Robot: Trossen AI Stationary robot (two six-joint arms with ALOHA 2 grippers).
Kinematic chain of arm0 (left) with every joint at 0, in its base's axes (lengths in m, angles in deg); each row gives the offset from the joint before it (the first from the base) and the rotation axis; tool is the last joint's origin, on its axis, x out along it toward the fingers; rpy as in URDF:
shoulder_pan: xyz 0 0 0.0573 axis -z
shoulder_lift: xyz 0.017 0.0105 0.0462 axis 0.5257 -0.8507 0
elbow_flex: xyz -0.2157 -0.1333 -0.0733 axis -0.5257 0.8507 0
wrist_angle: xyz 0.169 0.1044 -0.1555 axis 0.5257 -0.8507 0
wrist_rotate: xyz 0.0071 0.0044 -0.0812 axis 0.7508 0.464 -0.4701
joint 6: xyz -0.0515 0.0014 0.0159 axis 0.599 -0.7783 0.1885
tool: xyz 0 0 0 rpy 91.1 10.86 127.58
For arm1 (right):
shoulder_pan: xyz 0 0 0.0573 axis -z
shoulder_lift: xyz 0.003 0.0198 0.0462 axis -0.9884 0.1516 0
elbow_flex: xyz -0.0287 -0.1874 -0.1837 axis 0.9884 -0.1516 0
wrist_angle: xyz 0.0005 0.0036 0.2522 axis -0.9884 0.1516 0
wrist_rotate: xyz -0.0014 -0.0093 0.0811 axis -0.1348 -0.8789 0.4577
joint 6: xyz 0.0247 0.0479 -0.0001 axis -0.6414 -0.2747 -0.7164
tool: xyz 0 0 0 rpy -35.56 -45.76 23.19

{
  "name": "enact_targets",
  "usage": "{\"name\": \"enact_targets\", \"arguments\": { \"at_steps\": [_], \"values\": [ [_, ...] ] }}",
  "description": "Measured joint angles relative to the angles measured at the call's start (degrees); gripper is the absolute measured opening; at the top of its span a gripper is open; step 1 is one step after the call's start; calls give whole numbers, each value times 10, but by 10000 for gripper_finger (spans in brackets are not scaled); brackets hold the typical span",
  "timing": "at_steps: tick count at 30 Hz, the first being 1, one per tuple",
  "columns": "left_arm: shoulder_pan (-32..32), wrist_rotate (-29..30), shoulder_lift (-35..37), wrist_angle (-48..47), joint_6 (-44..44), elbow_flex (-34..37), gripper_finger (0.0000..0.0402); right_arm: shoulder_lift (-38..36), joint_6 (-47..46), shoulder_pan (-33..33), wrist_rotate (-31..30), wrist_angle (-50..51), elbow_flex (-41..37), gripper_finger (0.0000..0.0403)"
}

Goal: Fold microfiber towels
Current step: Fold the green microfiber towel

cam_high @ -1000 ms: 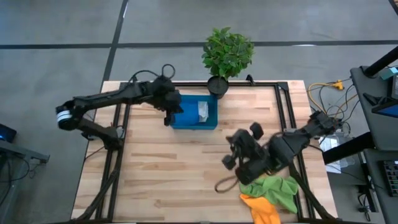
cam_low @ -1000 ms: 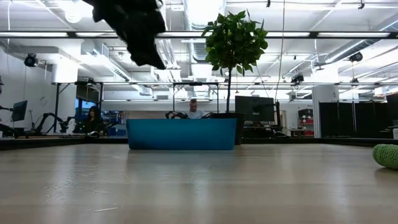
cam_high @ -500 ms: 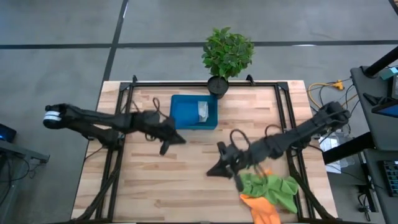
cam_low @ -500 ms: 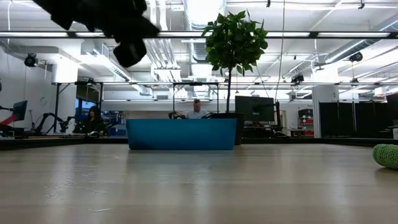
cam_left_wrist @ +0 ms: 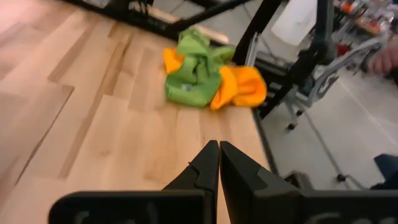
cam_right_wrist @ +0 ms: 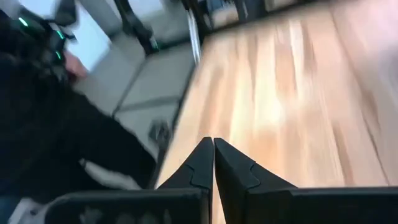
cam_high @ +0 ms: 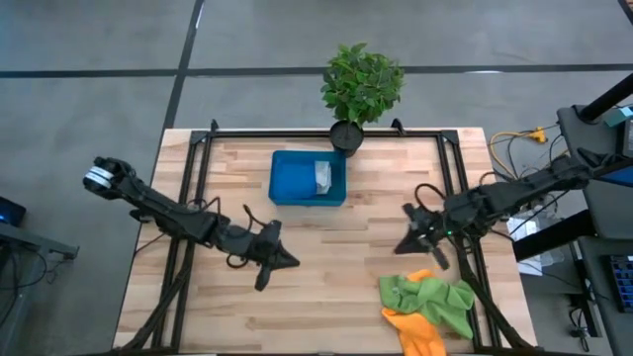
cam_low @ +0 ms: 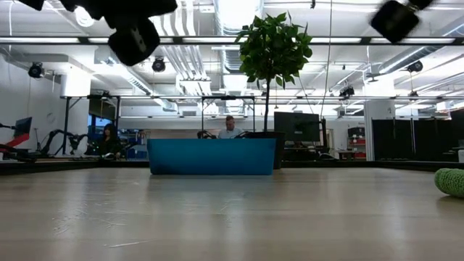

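Both arms have swung since the earlier frames: your left gripper (cam_high: 284, 261), which hung at the blue tray's left side, has come forward over the open middle of the table, and your right gripper (cam_high: 409, 240) has pulled back from the centre toward the right edge. Neither carries anything; the wrist views show both sets of jaws clenched tip to tip on nothing.

Nearest you, at the front right corner of the table (cam_high: 326, 297), the lime green towel (cam_high: 435, 300) lies crumpled across the orange towel (cam_high: 413, 331), the two touching in one heap. Neither is spread or folded. Your left wrist camera looks straight at that heap, green towel (cam_left_wrist: 194, 73) bunched over orange (cam_left_wrist: 241, 86), well apart from the jaw tips. The right gripper hangs just behind the heap.

Farther back, near the rear edge, the blue tray (cam_high: 293, 182) holds a small grey-white towel (cam_high: 322, 177) at its right end; whether it is folded I cannot tell. A potted plant (cam_high: 361, 87) stands at the rear edge behind the tray. A bright blue towel shows in the tray, left of the grey-white one.

You appear to be between towels, with the green one the likely next. That calls for releasing the jaws first, then lowering onto an outer edge of the green towel, lifting it clear of the orange one and spreading it flat on the bare wood.
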Motion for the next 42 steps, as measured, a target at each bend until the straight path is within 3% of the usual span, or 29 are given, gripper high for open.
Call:
{"name": "enact_targets", "arguments": {
  "at_steps": [6, 14, 25, 36, 42],
  "values": [
    [-4, 1, -20, 2, -3, 2, 0, -65, -99, -11, -3, 148, -1, 9],
    [-64, -30, 39, -3, -78, 37, 0, -30, -145, -30, 39, 187, -7, 54],
    [-88, -12, 72, -4, -75, 72, 0, 99, -97, -34, 90, 184, -8, 158],
    [-89, -31, 83, -14, -76, 84, 0, 184, -108, -34, 148, 92, -50, 171],
    [-90, -32, 97, -9, -60, 96, 0, 209, -115, -34, 177, 90, -79, 171]
  ]
}}
